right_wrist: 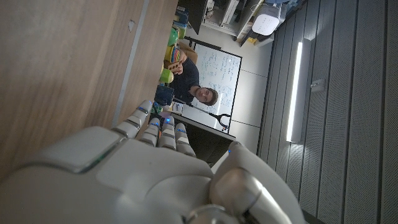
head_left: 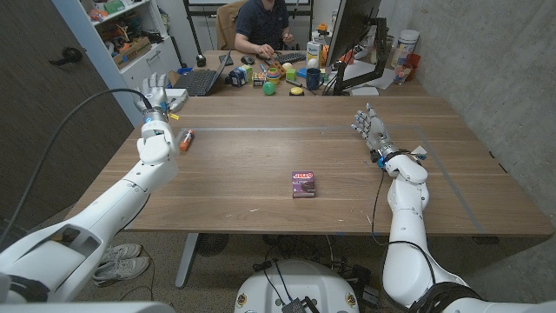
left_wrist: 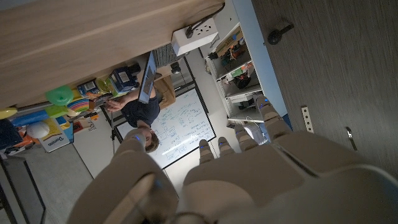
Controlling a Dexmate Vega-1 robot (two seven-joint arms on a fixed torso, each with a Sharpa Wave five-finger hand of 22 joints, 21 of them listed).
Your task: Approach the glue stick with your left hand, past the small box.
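**Glue stick by the desk's left edge, left hand raised behind it**

Glue stick (head_left: 185, 137) lies on its side on the wooden desk (head_left: 261, 191), close to the left edge – an orange-red stick with a darker end. Just beside it in the head view is the white forearm of the left arm, and the left hand (head_left: 156, 92) is raised above the desk near the far left corner, fingers apart and pointing up, holding nothing. The left wrist view shows the palm side of that same hand (left_wrist: 249, 168) with its fingers spread and nothing between them.

The small box (head_left: 302, 183), purple with a pale label, sits flat near the middle of the desk, well apart from the glue stick and nearer the robot.

The right hand (head_left: 371, 128) is held above the desk toward the right side – fingers loosely spread, holding nothing, well apart from the box. The right wrist view shows its palm side beside the desk surface.

Behind the desk a person (head_left: 261, 26) sits at a cluttered second table with a laptop (head_left: 201, 80) and colourful toys
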